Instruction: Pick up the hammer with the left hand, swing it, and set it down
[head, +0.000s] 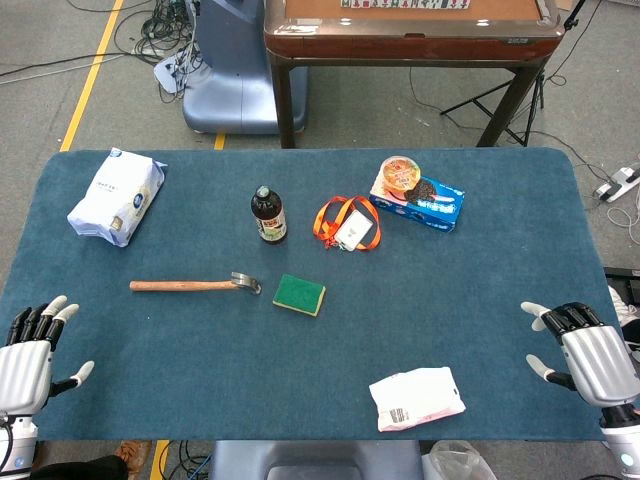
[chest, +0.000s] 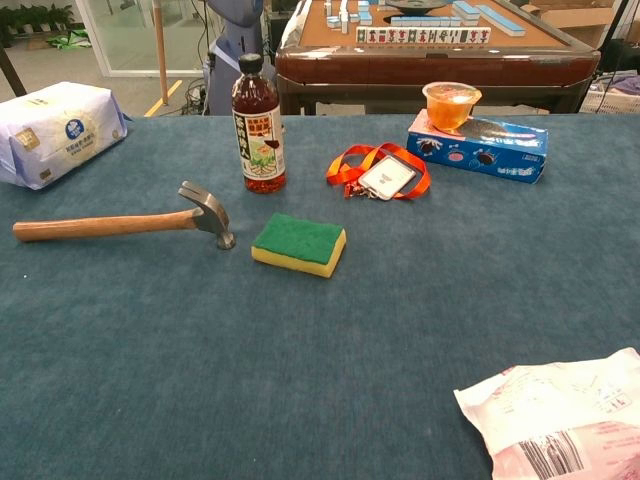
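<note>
The hammer (head: 190, 285) (chest: 120, 222) lies flat on the blue table, its wooden handle pointing left and its metal head toward the sponge. My left hand (head: 30, 355) hovers at the table's near left corner, fingers spread, holding nothing, well short of the handle. At the near right edge my right hand (head: 585, 355) is likewise open and empty. Neither hand shows in the chest view.
A green-and-yellow sponge (head: 299, 294) sits just right of the hammer head. Behind it stand a dark bottle (head: 268, 215), an orange lanyard with badge (head: 348, 222), a blue snack box with a cup (head: 418, 195). A white bag (head: 116, 196) lies far left, a white packet (head: 416, 398) near right.
</note>
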